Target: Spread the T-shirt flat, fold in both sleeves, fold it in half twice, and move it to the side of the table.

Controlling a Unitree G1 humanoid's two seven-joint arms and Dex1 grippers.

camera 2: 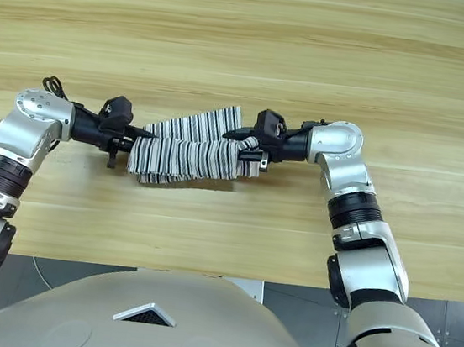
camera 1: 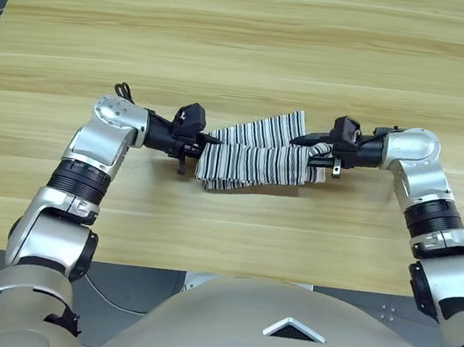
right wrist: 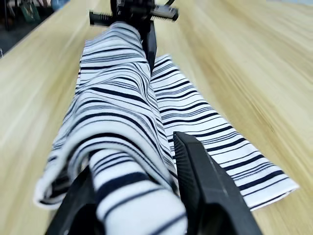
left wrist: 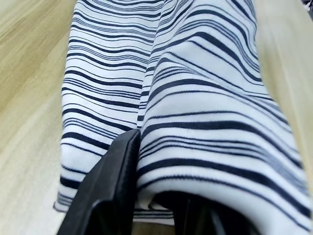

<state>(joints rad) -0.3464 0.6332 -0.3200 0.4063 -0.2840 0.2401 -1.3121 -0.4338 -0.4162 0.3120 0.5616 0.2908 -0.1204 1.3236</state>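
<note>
Striped T-shirt (camera 1: pixel 255 155), folded into a narrow band, is being held at both ends.
Left pincer (camera 1: pixel 211 140) is pinching the left end and right pincer (camera 1: pixel 305 147) is pinching the right end. A lower flap is lying on the wooden tabletop (camera 1: pixel 248 40), well back from its front edge.

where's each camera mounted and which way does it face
Eye views: head, facing forward and down at the table; both arms show, left hand and right hand gripping the T-shirt.
Left wrist view: left arm, facing along the T-shirt; own fingers show.
Right wrist view: right arm, facing along the T-shirt toward the left hand; own fingers show.
All share the T-shirt.
</note>
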